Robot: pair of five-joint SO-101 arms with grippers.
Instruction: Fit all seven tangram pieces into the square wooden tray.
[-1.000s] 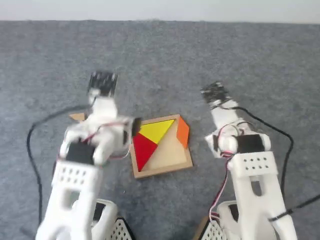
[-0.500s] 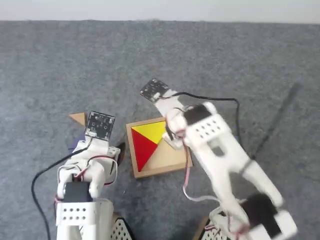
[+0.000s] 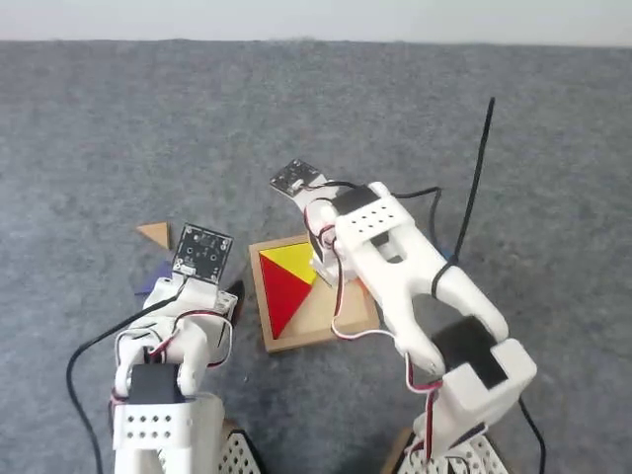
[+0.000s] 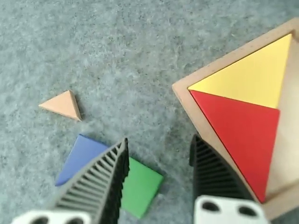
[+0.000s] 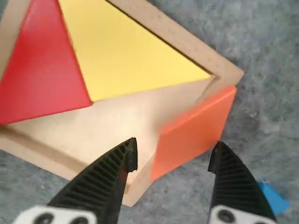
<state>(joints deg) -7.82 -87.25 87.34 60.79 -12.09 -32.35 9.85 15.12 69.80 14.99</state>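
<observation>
Hovering over the orange piece (image 5: 196, 128), right fingers (image 5: 107, 179) spread apart.

The grey cloth table cover (image 3: 444, 109) is rough and matt. The square pale wooden tray (image 5: 187, 44) is bare, smooth and matt. The yellow triangular piece (image 4: 252, 77), red triangular piece (image 4: 243, 130) and orange flat piece (image 5: 194, 130) are smooth with a low sheen. The left gripper (image 4: 159, 154) and right gripper (image 5: 175, 154) have black ribbed matt plastic fingers.

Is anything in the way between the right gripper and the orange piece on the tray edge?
Nothing visible. The right gripper is open just over the orange piece, which lies across the tray rim.
</observation>
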